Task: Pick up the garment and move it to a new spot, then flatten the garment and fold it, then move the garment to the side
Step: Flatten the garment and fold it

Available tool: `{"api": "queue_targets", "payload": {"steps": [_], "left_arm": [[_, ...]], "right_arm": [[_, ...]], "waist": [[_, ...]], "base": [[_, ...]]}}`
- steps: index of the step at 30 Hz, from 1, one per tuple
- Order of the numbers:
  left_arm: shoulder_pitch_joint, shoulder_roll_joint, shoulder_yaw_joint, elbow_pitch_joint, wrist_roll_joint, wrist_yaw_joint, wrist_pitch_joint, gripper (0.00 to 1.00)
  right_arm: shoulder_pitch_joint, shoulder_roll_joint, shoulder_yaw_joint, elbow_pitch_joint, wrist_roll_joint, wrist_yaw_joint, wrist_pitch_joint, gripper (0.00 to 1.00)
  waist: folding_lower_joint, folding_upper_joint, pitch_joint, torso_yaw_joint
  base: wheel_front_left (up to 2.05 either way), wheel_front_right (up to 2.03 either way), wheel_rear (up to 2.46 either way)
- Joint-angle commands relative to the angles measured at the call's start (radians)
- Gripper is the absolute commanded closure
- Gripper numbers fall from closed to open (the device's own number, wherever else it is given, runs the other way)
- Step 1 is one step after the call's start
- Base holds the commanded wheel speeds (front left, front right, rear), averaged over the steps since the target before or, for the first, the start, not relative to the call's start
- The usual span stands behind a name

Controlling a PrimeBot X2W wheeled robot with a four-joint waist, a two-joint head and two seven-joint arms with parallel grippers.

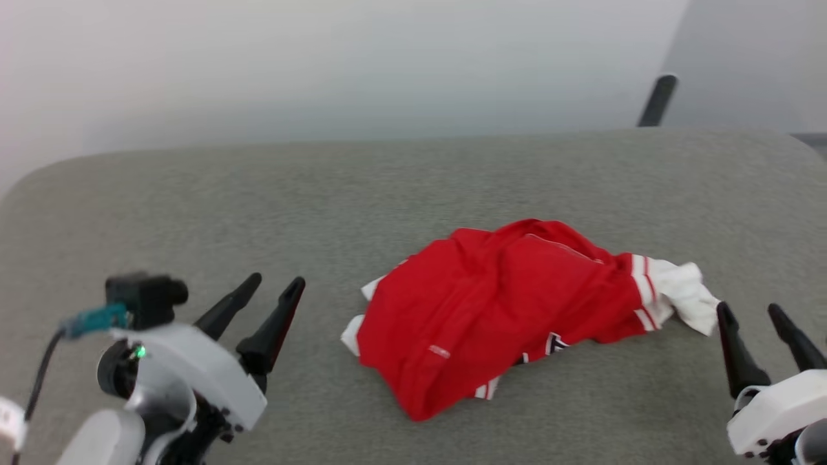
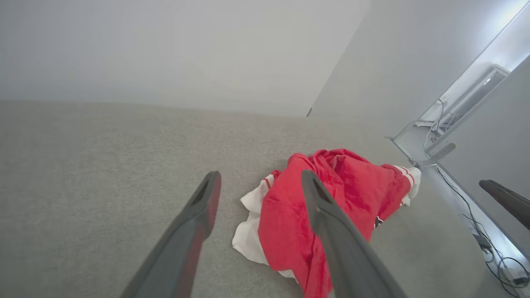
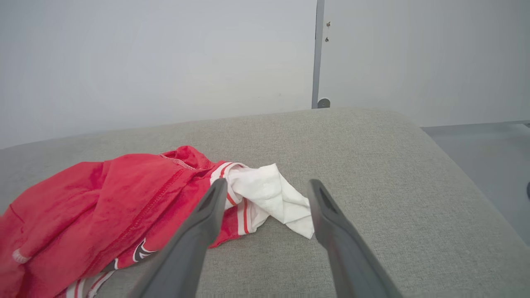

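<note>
Garment point(image 1: 510, 310) first: the red jersey lies crumpled in a loose heap on the grey fabric-covered worktop point(image 1: 194, 206), right of centre in the head view, red body uppermost; a white sleeve point(image 1: 685, 290) with red-and-white stripe trim trails off its right end, white fabric also pokes out at its left edge, and a scrap of a black, white-edged number point(image 1: 555, 342) shows along its lower edge.

Left fingers point(image 1: 271, 329) sit at the lower left of the head view, spread apart and gripping nothing, set apart from the heap's left edge; in the left wrist view the left fingers point(image 2: 194, 231) stand wide, the right-hand one crossing in front of the garment point(image 2: 360, 186), and contact there cannot be told.

Right fingers point(image 1: 736, 355) rise at the lower right of the head view, released and empty, the inner tip just beside the sleeve's end; in the right wrist view the right fingers point(image 3: 194, 236) are splayed with the white sleeve point(image 3: 273, 194) lying between their tips; whether either tip touches the cloth cannot be told; the garment point(image 3: 103, 194) fills that frame's lower left.
</note>
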Motion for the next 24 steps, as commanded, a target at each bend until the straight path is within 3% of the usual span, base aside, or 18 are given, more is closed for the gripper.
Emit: {"api": "queue_targets", "payload": {"steps": [1, 7, 13, 19, 24], "left_arm": [[-0.017, 0.003, -0.002, -0.007, -0.014, 0.012, 0.026, 0.0], [-0.101, 0.011, -0.048, -0.005, -0.107, 0.082, 0.276, 0.0], [-0.185, 0.032, -0.103, 0.066, -0.13, 0.139, 0.46, 0.0], [-0.216, 0.037, -0.133, 0.145, -0.146, 0.168, 0.554, 0.0], [-0.232, 0.04, -0.158, 0.204, -0.131, 0.156, 0.576, 0.0]], "right_arm": [[0.012, 0.008, 0.002, -0.01, -0.004, 0.0, -0.006, 0.0], [0.032, 0.044, 0.024, -0.035, 0.004, 0.0, -0.013, 0.0], [0.022, 0.06, 0.05, -0.042, 0.013, 0.0, -0.013, 0.0], [0.015, 0.065, 0.05, -0.045, 0.017, 0.0, -0.014, 0.0], [0.014, 0.068, 0.05, -0.045, 0.02, 0.0, -0.013, 0.0]], "waist": [[0.0, 0.0, 0.009, -0.042], [0.0, 0.0, 0.018, -0.088], [0.0, 0.0, 0.029, -0.129], [0.0, 0.0, 0.04, -0.165], [0.0, 0.0, 0.057, -0.182]], "base": [[0.0, 0.0, 0.0], [0.0, 0.0, 0.0], [0.0, 0.0, 0.0], [0.0, 0.0, 0.0], [0.0, 0.0, 0.0]]}}
